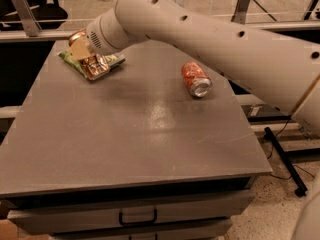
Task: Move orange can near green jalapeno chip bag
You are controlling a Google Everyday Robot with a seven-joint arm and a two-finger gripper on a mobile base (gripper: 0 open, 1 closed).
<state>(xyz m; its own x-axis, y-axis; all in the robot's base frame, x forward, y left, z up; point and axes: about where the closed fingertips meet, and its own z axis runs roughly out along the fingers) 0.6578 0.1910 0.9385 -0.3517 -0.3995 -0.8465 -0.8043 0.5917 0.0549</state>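
Note:
The orange can (94, 65), coppery and mottled, is held tilted in my gripper (82, 51) at the table's far left. The gripper is shut on the can, with a tan finger (79, 49) lying across it. The can hangs right over the green jalapeno chip bag (116, 60), which lies flat on the table and shows green edges on both sides of the can. I cannot tell whether the can touches the bag. My large white arm (200, 39) reaches in from the right and hides the far edge of the table.
A shorter red-orange can (195, 79) with white marks lies on its side right of centre on the grey table (135, 149). A drawer handle (137, 218) shows below the front edge. Metal rails and a chair stand behind the table.

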